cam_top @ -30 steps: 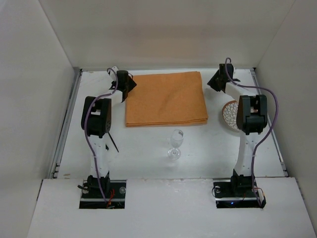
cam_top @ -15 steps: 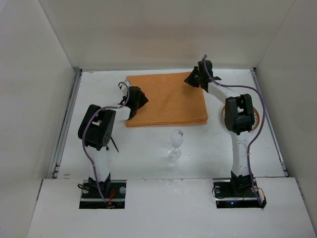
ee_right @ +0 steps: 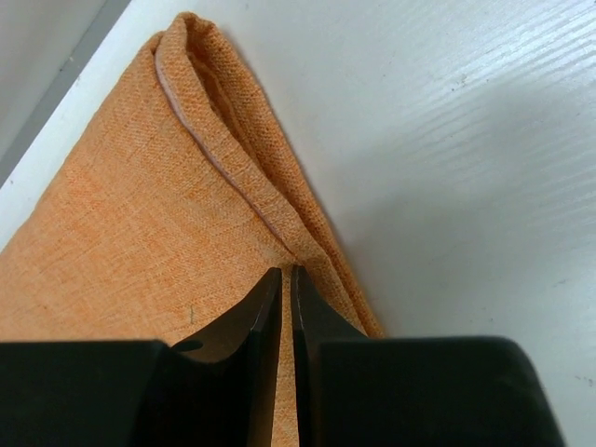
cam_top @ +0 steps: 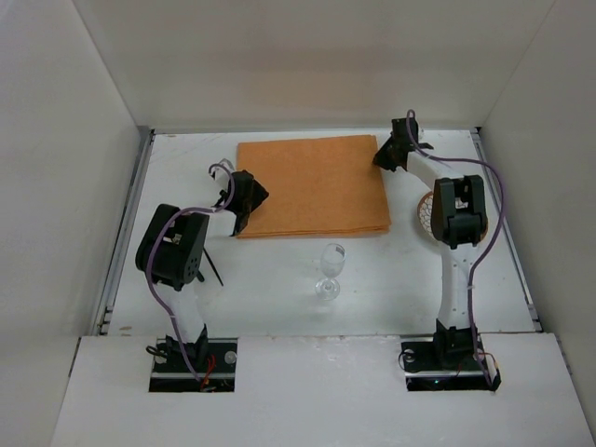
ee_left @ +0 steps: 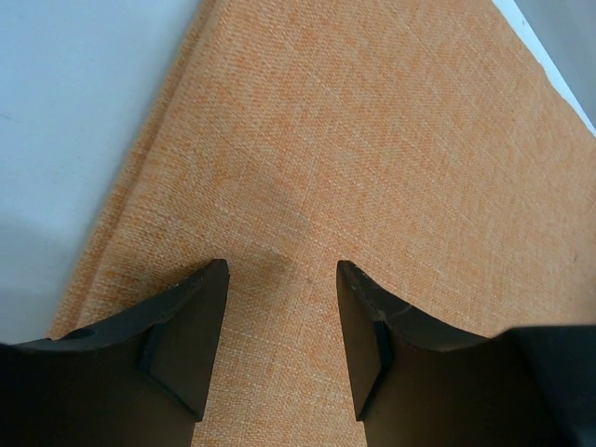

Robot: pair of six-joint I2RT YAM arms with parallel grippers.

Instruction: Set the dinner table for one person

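The left fingers (ee_left: 207, 303) stand spread over the near-left corner of the orange cloth mat (cam_top: 312, 184), with nothing between them. The right fingers (ee_right: 268, 303) are pressed almost together on the mat's folded right edge, close to its far-right corner. They seem to nip the fabric, though the view is too tight to be sure. The white tabletop (cam_top: 270, 279) spreads under the mat, bare to its left. A wine glass (cam_top: 331, 268) stands near the mat's front edge, and a patterned plate (cam_top: 424, 214) lies just right of the mat.
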